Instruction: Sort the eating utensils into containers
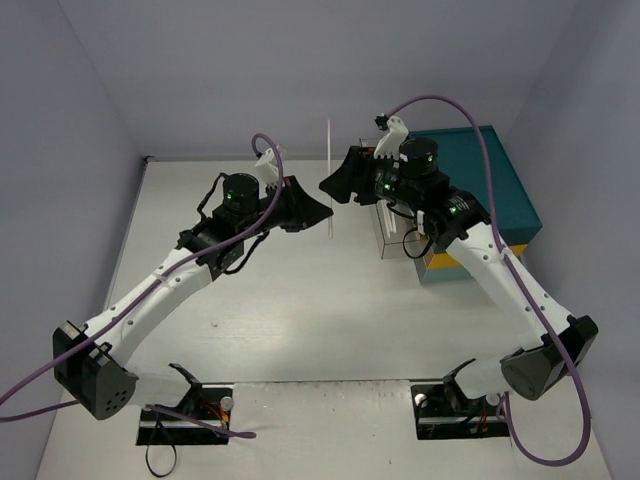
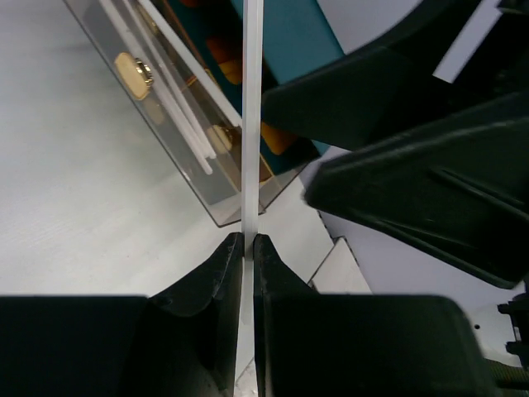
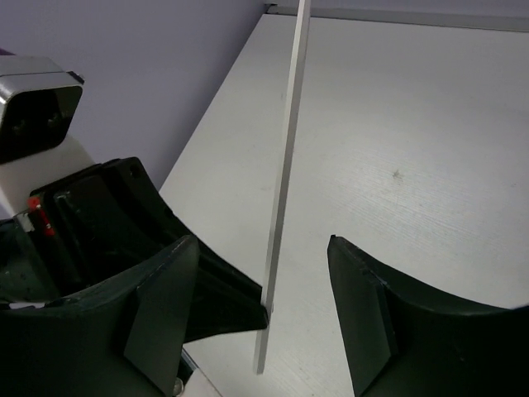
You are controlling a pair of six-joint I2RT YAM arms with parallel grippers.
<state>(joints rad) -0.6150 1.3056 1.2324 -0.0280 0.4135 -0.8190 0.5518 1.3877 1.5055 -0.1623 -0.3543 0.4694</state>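
1. Closest to the left wrist lens, the left gripper point(image 2: 248, 245) is clamped tight on a slim white utensil point(image 2: 252, 124). The utensil shows only as a straight, narrow strip, so its kind cannot be told.
2. It rises upright from the jaws to the top of the frame. In the overhead view it is a thin vertical line point(image 1: 329, 170) above the middle of the table point(image 1: 300, 310).
3. The right gripper point(image 3: 263, 248) is partly open and holds nothing, with one finger on either side of the strip point(image 3: 285, 165). The finger point(image 3: 372, 306) at lower right stands apart from it. Whether the other finger touches it cannot be told.
4. Overhead, both grippers meet at centre frame: the left point(image 1: 315, 212) from the lower left, the right point(image 1: 335, 185) from the right.
5. A clear container point(image 2: 165, 124) sits at the upper left of the left wrist view, with several white utensils point(image 2: 178, 99) lying inside.
6. Overhead, that container point(image 1: 393, 228) stands right of centre, just beside the teal chest point(image 1: 490, 180).
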